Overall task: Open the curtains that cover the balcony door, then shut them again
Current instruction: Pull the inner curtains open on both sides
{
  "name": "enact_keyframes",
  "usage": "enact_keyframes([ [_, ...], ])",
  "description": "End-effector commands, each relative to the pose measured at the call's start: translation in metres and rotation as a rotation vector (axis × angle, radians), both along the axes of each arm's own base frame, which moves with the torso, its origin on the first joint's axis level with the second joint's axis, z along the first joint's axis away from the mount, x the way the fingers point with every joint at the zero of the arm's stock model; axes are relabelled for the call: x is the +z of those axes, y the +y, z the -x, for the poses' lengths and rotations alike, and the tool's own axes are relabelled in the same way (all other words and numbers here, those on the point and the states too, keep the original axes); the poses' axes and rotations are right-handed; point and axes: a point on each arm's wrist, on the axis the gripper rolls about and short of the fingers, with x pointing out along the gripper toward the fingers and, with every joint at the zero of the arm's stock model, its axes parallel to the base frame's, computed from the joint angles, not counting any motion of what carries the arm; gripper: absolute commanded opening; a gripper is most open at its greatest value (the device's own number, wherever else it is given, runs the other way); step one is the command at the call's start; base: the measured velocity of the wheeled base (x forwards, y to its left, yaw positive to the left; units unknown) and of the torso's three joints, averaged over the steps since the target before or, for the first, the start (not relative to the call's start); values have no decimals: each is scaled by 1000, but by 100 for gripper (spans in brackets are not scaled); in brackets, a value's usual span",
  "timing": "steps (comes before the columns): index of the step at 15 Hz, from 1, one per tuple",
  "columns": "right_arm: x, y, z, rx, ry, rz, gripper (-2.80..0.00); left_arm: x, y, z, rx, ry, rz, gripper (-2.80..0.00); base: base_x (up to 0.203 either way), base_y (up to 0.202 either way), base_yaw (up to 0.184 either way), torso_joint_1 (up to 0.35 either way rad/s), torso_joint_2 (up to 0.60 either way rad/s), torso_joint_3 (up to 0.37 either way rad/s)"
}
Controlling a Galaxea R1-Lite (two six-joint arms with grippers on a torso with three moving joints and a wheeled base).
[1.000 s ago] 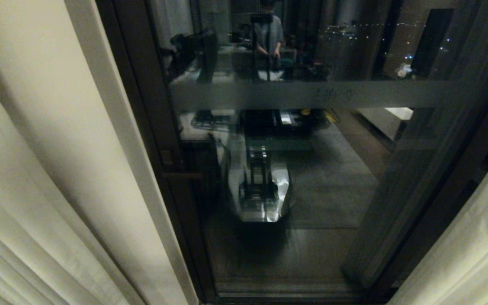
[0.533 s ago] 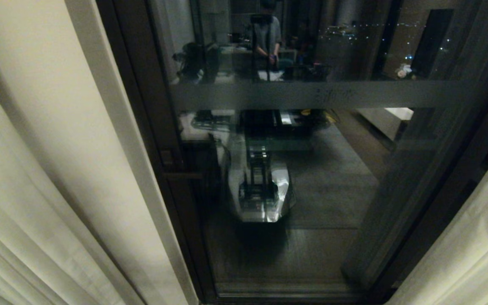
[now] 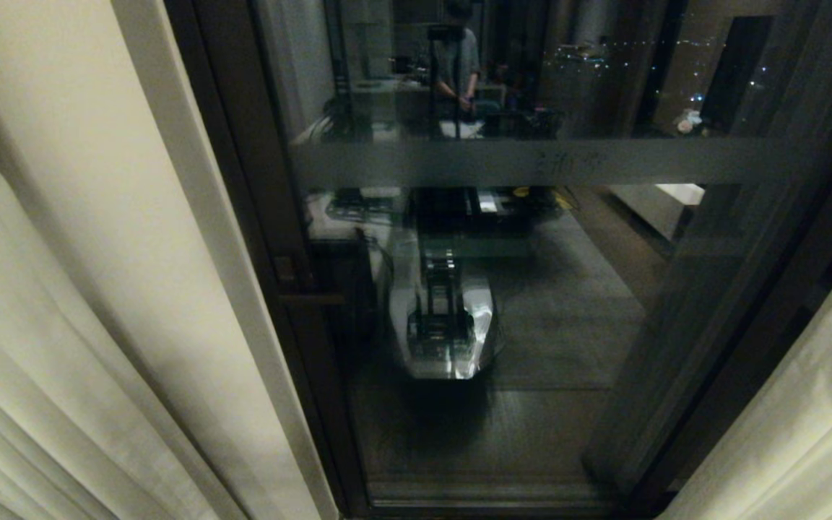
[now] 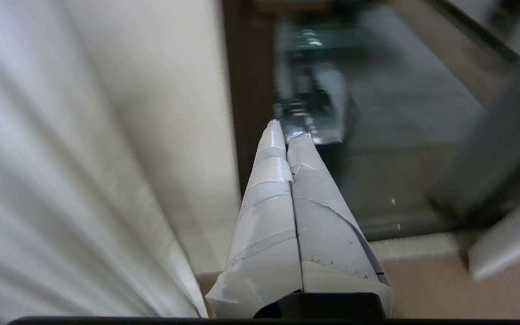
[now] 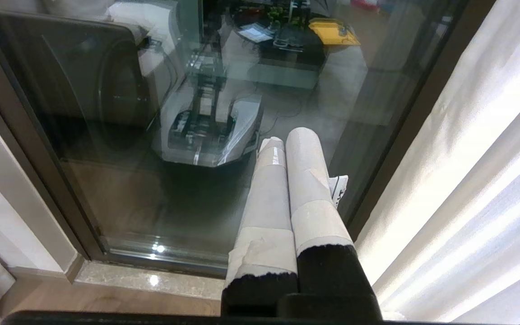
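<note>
Curtains (image 3: 62, 303) parted to both frame edges, balcony door (image 3: 503, 238) bare between; left gripper (image 4: 289, 135) and right gripper (image 5: 287, 140) pressed closed, empty.

No text can be read anywhere. The frosted band (image 3: 531, 162) across the balcony door (image 3: 503, 289) bears faint dark marks, too blurred to make out.
</note>
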Motion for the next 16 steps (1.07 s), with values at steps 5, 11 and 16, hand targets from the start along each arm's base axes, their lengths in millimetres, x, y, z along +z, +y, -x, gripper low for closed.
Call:
enact_keyframes([
  [5,0,0,0,1,0,1,-280,-10,-1,-3,-65,-257,-18,-280,0,0,0,0,0,0],
  [11,0,0,0,1,0,1,-280,-17,4,-5,190,-207,-25,-280,0,0,0,0,0,0],
  [16,0,0,0,1,0,1,-280,-25,3,-5,122,-130,-70,-280,0,0,0,0,0,0],
])
